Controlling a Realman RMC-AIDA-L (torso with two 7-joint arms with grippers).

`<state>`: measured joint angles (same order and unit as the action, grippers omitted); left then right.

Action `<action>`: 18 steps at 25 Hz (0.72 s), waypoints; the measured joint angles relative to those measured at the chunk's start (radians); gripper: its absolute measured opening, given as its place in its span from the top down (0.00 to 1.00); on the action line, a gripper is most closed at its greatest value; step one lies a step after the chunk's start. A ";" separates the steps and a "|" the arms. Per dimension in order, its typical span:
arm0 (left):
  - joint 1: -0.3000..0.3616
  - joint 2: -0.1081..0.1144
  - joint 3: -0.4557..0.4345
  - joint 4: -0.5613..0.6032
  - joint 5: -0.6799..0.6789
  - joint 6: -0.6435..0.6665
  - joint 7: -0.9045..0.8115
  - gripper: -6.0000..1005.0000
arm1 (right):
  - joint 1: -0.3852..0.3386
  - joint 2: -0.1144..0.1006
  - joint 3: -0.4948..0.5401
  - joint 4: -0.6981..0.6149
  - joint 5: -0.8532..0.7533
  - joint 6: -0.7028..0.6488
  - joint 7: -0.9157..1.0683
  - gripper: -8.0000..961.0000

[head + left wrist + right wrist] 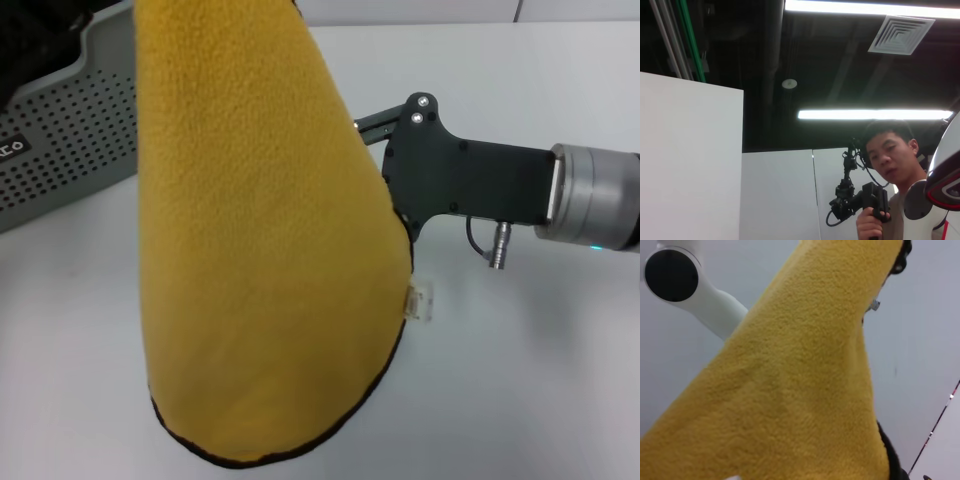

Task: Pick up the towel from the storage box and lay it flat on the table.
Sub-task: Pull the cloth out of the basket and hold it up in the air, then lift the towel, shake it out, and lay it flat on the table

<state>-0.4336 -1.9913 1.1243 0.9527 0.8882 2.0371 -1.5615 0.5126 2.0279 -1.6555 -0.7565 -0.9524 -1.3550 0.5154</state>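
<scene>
The mustard-yellow towel (260, 250) hangs in the air as a long cone with a black stitched edge. Its top runs out of the head view and its bottom edge hangs just above the table (520, 380). It also fills the right wrist view (800, 390). My right gripper (372, 126) reaches in from the right at mid height, and its front end goes behind the towel's right edge. My left gripper shows only in part, blurred, at the top left corner of the head view; the left wrist view looks up at the ceiling. The storage box (60, 140) stands at the far left behind the towel.
A small white tag (420, 300) sticks out of the towel's right edge. A white arm link with a black round cap (672, 275) shows beyond the towel in the right wrist view. A person with a hand-held controller (875, 200) shows in the left wrist view.
</scene>
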 joint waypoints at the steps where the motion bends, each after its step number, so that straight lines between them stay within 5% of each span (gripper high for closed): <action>1: 0.002 0.000 0.000 0.000 0.000 0.000 0.000 0.97 | -0.010 0.000 0.000 -0.010 0.000 0.000 -0.005 0.86; 6: 0.017 0.000 0.000 0.000 0.000 0.000 0.000 0.97 | -0.054 0.000 -0.005 -0.051 0.007 -0.002 -0.022 0.97; 11: 0.051 0.003 -0.004 -0.022 0.008 -0.001 -0.001 0.97 | -0.103 -0.002 -0.001 -0.100 0.012 0.005 -0.016 0.99; 18: 0.122 0.030 -0.023 -0.191 0.048 -0.006 -0.009 0.97 | -0.313 -0.023 0.040 -0.407 -0.090 0.041 0.162 0.99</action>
<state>-0.3120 -1.9611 1.1014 0.7619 0.9358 2.0312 -1.5703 0.1998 2.0053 -1.6155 -1.1634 -1.0423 -1.3144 0.6769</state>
